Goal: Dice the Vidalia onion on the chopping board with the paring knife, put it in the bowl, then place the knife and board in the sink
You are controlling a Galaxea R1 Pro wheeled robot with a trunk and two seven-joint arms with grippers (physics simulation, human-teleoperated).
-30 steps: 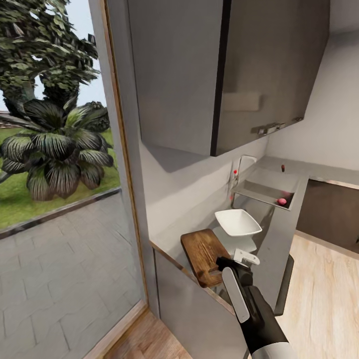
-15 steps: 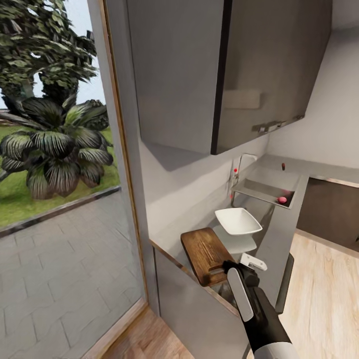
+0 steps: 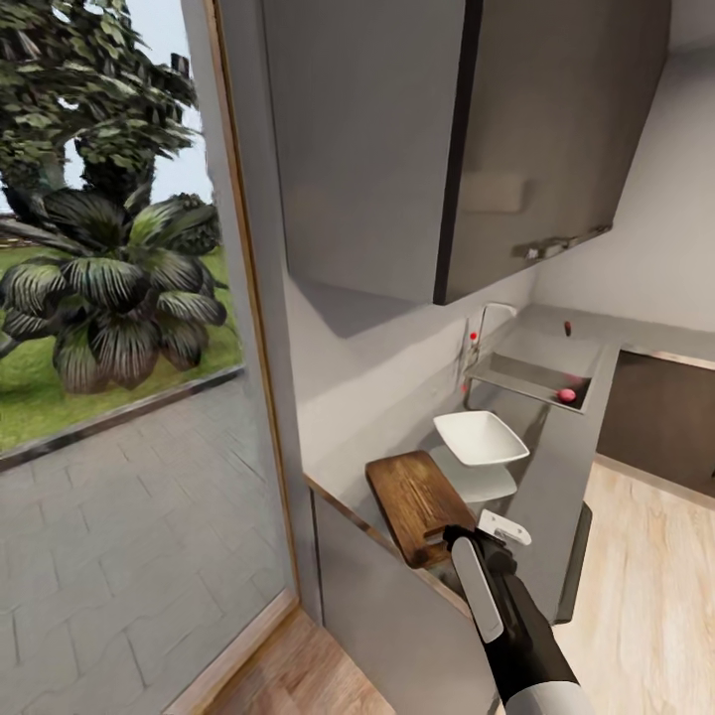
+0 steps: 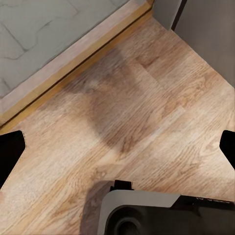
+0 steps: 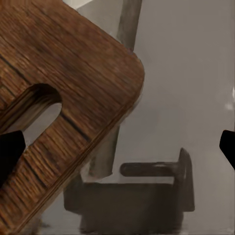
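Across the left half of the head view we see a tall glass door (image 3: pixel 129 397) giving onto grey paving and a broad-leaved plant (image 3: pixel 109 288). Dark grey wall cabinets (image 3: pixel 437 139) take up the upper centre and upper right. Below them a grey countertop (image 3: pixel 556 467) runs from the lower centre toward the right of centre, with pale wooden floor (image 3: pixel 645 596) at the lower right.

The sink (image 3: pixel 531 375) is sunk into the far end of the countertop, right of centre, with its chrome tap (image 3: pixel 484 328) standing at its left edge. The chopping board (image 3: pixel 417 501) lies flat just below centre, at the near end of the countertop, its slotted end toward us. The bowl (image 3: pixel 481 438) sits just beyond the board, between it and the sink. The Vidalia onion (image 3: pixel 567 395) rests inside the sink at its right end, a small pink ball.

Our right gripper (image 3: pixel 497 531) reaches up from the bottom edge and hovers just beside the board's near right corner. In the right wrist view its two dark fingertips sit at opposite frame edges, spread wide with nothing between them, and the board's oval slot (image 5: pixel 36 110) is at the left. In the left wrist view the left gripper (image 4: pixel 120 147) is likewise spread apart over bare wooden floor.

We can read no brand, label or writing anywhere.
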